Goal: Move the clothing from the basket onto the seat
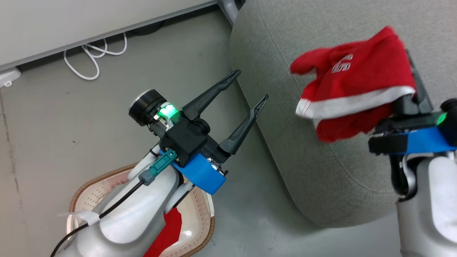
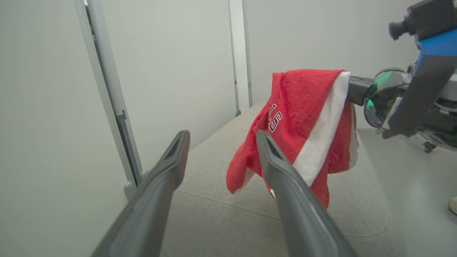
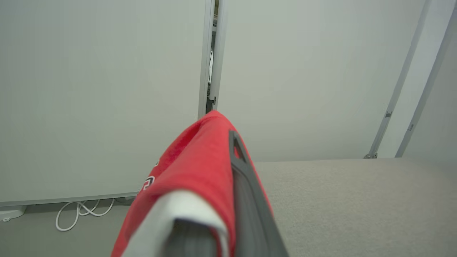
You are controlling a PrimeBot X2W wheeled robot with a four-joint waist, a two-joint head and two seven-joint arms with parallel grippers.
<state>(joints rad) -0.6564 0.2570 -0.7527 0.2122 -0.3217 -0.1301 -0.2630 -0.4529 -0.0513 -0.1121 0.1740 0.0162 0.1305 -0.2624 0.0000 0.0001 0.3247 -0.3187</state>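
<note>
Right gripper is clamped on the red shirt, fingers pressed together with the cloth draped over them; the shirt hangs in the air above the seat, just inside the seat's rounded edge, white hem across the fingers, lettered side drooping toward the cushion; so the drop looks straight down, and the right arm is plainly the one over the seat; left gripper hangs spread wide and empty beside the seat's edge, over the floor; the basket sits on the floor off the seat's corner, under the left arm, another red garment lying inside; that one looks next.
</note>
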